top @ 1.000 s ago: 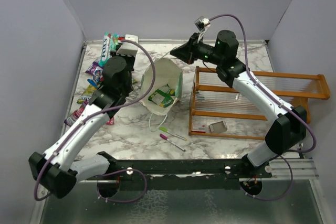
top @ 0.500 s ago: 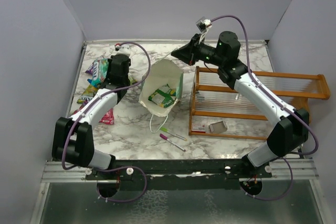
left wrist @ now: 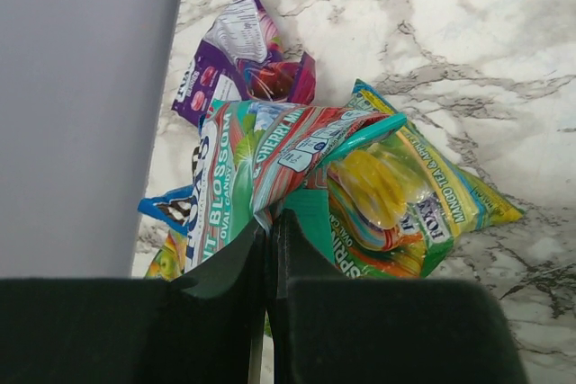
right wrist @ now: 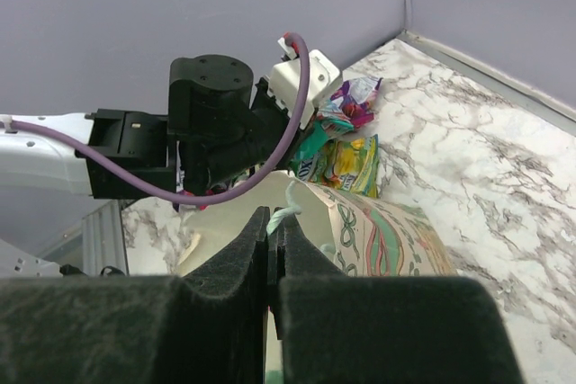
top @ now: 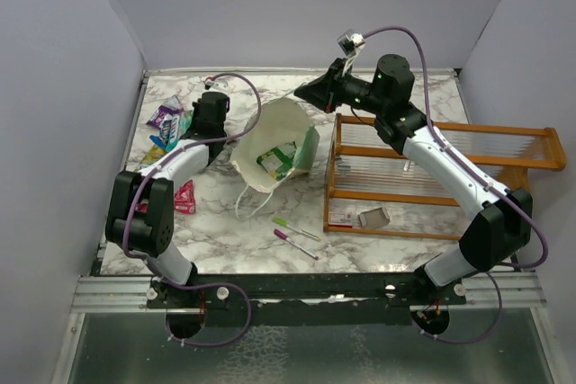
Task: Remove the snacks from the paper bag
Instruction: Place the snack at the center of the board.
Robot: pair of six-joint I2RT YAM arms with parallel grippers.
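Handling first: the snacks are judged light, thin and slick. Their crinkly film bends rather than resists. A pinch on a flat sealed edge or corner looks the safest hold, since a grip across a puffed middle could slip or crush the contents. The paper bag (top: 290, 121) is judged light and flimsy, liable to tip or slide if tugged, so it wants steadying at the rim.

Finding, left claw (left wrist: 270, 222): its fingers are together, clamped on the near edge of a green-and-red oval candy packet (left wrist: 238, 173), which fans out directly ahead of the fingertips. The rest of the pile lies on the marble counter (left wrist: 468, 51) beyond it:
- a purple packet (left wrist: 236, 65) farther ahead;
- a yellow-green mango packet (left wrist: 405, 200) ahead and to the right in the wrist view, touching the held one;
- a blue packet (left wrist: 171, 209) just showing ahead to the left.

Whether the held packet rests on the pile or hangs just over it cannot be told.

Finding, right claw (right wrist: 273, 218): its fingers are together, clamped on the bag's twisted cord handle. The patterned wall falls away below and ahead of the fingertips, and the mouth stands open.

From above, one green packet (top: 276, 160) lies on the bag's floor, below the right claw and well apart from the left claw. Judgement: the emptying is not yet complete.
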